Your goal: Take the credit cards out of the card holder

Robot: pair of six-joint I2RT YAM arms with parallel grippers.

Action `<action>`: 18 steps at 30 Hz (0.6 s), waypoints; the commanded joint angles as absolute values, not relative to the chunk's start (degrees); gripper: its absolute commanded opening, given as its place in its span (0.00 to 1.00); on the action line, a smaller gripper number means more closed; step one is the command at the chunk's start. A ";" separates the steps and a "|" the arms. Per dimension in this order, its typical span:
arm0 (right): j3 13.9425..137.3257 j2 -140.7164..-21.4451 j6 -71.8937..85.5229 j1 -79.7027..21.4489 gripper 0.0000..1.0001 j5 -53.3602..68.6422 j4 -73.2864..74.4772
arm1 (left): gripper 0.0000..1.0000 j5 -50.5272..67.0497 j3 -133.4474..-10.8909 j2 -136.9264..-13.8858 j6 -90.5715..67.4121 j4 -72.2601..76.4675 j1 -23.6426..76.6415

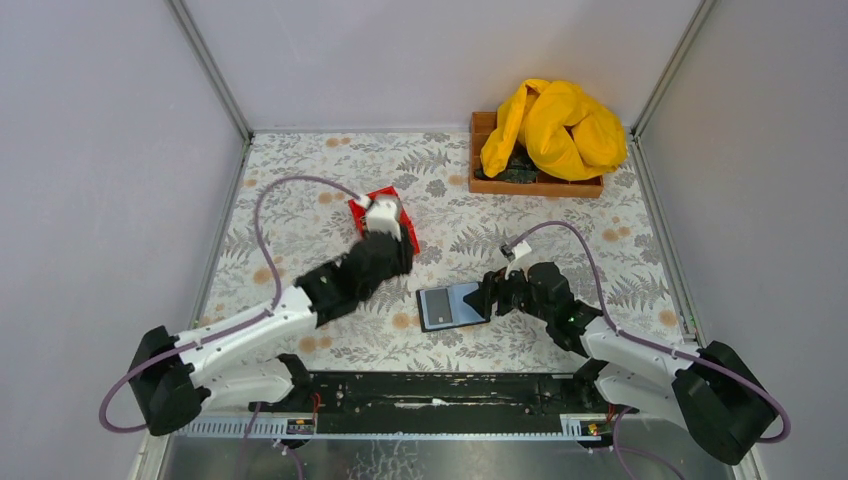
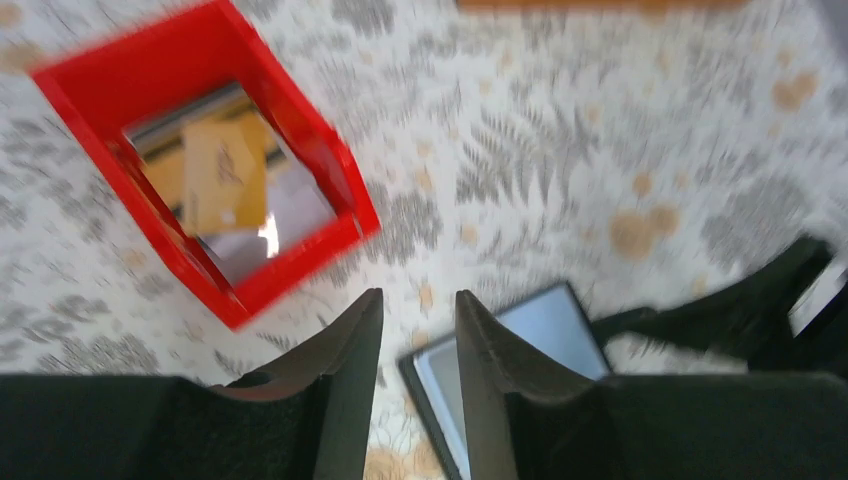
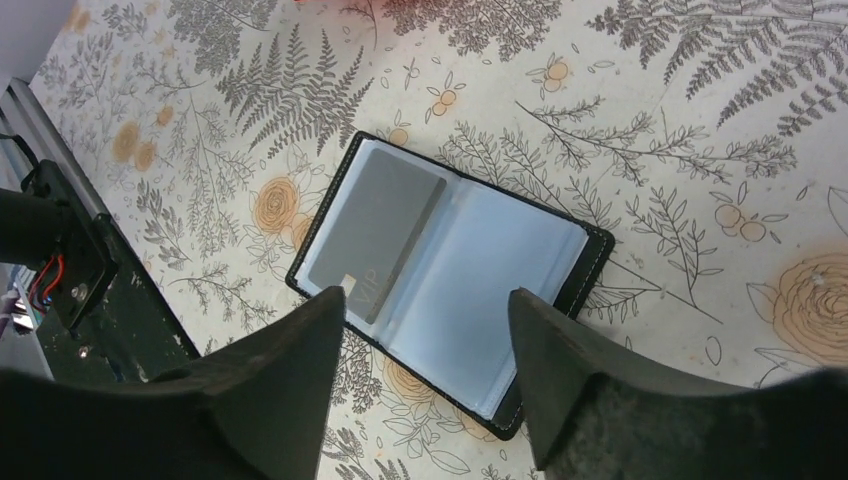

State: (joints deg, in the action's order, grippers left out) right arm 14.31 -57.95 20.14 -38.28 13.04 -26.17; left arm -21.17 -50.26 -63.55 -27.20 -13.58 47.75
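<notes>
Lying flat and spread open on the fern-and-flower-printed tabletop (image 1: 300,215) is the black folding card holder with pale grey-blue inner faces (image 1: 452,305), a little toward 5 o'clock of the middle. Seen from above, its long axis runs roughly 9 to 3 o'clock, and the fold crosses it toward 12 and 6. A grey rectangular credit card (image 3: 375,235) sits in the pocket of the 9 o'clock half, its long side parallel to the fold.

The right end effector (image 3: 425,300) hovers just over the holder's 3 o'clock edge, released, with nothing between its dark fingers.

At about 10 o'clock from the holder stands a small red plastic bin (image 2: 290,268) with a tan card (image 2: 222,175) and paler ones lying inside. The left end effector (image 2: 418,300) hangs above the tabletop between bin and holder, parted by a narrow gap and gripping nothing.

A brown wooden tray (image 1: 490,183) holding a bunched yellow cloth (image 1: 555,125) rests at 1 o'clock.
</notes>
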 commanded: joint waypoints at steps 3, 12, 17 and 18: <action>18.51 -57.09 16.50 -42.47 0.85 8.36 -27.02 | 0.44 -52.48 -36.01 -57.85 -23.27 10.18 68.26; 35.94 -71.96 8.25 -53.07 0.87 -12.09 -11.42 | 1.00 -60.76 -42.25 -53.98 -21.31 -0.20 65.52; 43.70 -80.34 10.15 -54.20 0.85 -16.02 -7.63 | 1.00 -48.09 -52.33 -56.16 -33.40 -14.24 49.29; 44.30 -81.44 10.74 -54.41 0.84 -16.75 -7.72 | 1.00 -44.12 -53.76 -57.47 -34.76 -16.17 46.55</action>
